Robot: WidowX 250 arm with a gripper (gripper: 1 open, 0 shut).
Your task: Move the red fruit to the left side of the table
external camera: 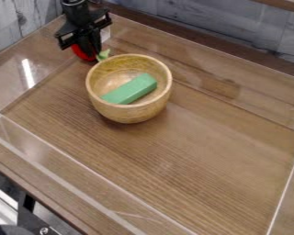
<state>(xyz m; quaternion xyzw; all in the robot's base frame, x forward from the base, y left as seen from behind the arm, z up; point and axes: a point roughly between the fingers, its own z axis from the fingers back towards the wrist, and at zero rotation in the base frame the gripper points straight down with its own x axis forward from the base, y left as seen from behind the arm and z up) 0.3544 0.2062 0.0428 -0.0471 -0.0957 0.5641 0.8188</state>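
At the far left of my view, I had the claw (84,39) narrowed, its black fingers over the red fruit (84,52), though I couldn't tell whether they gripped it. The fruit sat near the desk's (217,119) far-left corner, just beyond the wooden bowl (118,111), which held a green block (131,90).

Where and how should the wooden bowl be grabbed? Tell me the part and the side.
Pinch the rim of the wooden bowl on its right side in the picture, coming from above: that edge stands raised and looks free, while the green block lies inside and the red fruit sits beyond the far rim.
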